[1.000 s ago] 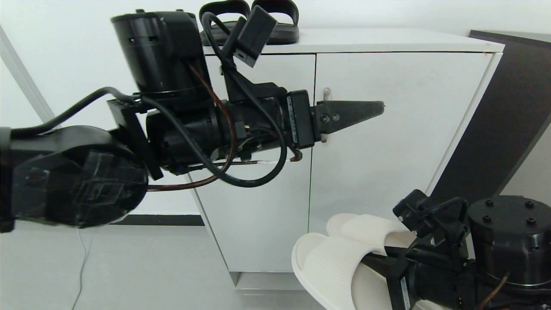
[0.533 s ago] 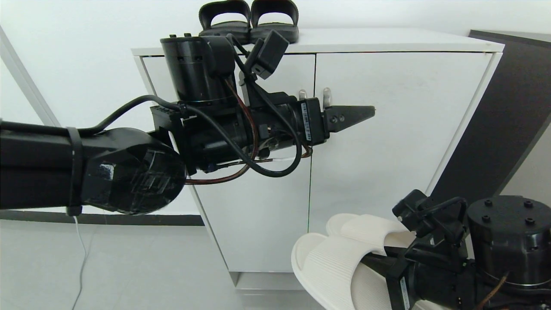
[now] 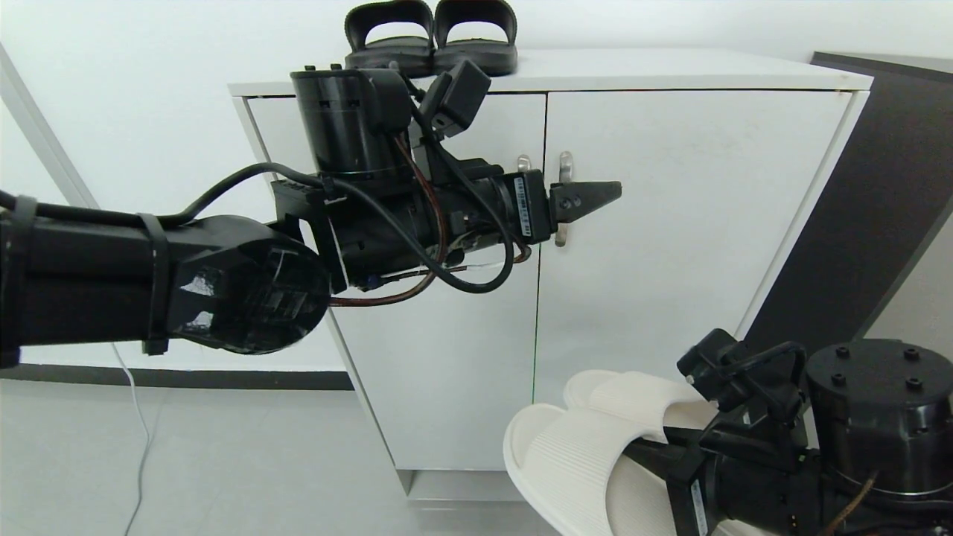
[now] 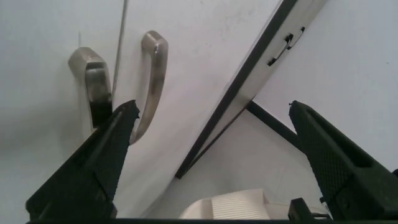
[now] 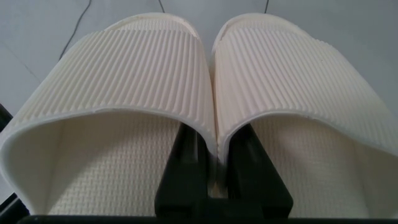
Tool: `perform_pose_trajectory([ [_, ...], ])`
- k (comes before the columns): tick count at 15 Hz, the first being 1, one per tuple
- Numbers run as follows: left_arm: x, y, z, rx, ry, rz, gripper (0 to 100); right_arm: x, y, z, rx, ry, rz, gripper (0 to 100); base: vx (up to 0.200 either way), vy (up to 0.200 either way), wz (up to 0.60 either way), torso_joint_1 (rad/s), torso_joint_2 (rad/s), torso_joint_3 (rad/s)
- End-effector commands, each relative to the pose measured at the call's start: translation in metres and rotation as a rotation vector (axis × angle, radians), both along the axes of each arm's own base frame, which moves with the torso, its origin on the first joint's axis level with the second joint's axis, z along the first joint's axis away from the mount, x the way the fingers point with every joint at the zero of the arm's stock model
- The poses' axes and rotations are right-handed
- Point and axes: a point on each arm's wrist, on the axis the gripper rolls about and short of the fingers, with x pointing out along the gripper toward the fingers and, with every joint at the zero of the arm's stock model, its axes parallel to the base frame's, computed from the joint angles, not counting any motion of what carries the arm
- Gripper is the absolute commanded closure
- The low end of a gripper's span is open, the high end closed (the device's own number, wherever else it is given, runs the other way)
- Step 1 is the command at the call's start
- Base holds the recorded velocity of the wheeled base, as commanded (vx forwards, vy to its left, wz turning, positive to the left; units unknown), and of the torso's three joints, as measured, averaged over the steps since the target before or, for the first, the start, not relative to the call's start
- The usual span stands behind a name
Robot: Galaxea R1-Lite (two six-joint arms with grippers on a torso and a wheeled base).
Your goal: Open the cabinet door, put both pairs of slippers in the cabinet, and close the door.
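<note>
The white cabinet (image 3: 670,223) has both doors shut, with two metal handles (image 3: 565,167) beside the middle seam. Black slippers (image 3: 432,37) rest on its top. My left gripper (image 3: 607,195) hovers level with the handles, just in front of the right door. In the left wrist view it (image 4: 212,112) is open, with the right door's handle (image 4: 152,81) near one finger (image 4: 93,168). Low on the right, my right gripper (image 5: 214,180) is shut on the touching inner sides of the white slippers (image 3: 588,447), held before the cabinet's lower part.
A grey floor (image 3: 223,461) spreads left of the cabinet, with a thin cable (image 3: 141,447) trailing over it. A dark panel (image 3: 878,208) stands to the cabinet's right. A white wall lies behind.
My left arm has pushed in toward the cabinet, and its gripper tip has drawn back left, closer to the handles. The right arm and white slippers have stayed put.
</note>
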Motion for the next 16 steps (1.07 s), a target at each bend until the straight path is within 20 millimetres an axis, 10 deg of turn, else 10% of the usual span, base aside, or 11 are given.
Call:
perform_pose_trajectory([
  [1,0.012,-0.002,-0.005,0.003,0.006,0.039,0,0.0,0.0,0.0,-0.003,-0.001,-0.003,100,0.0,0.0,0.0,0.0,0.0,0.0],
  [10,0.033,-0.017,-0.016,0.016,0.039,0.044,0,-0.001,0.001,0.0,0.0,0.0,0.004,100,0.0,0.0,0.0,0.0,0.0,0.0],
  [11,0.033,-0.017,-0.016,0.016,0.039,0.044,100,-0.001,0.001,0.0,0.001,0.0,0.005,100,0.0,0.0,0.0,0.0,0.0,0.0],
  [16,0.016,-0.005,-0.005,0.005,0.049,0.042,100,-0.004,0.003,-0.005,-0.015,0.015,0.023,100,0.0,0.0,0.0,0.0,0.0,0.0],
])
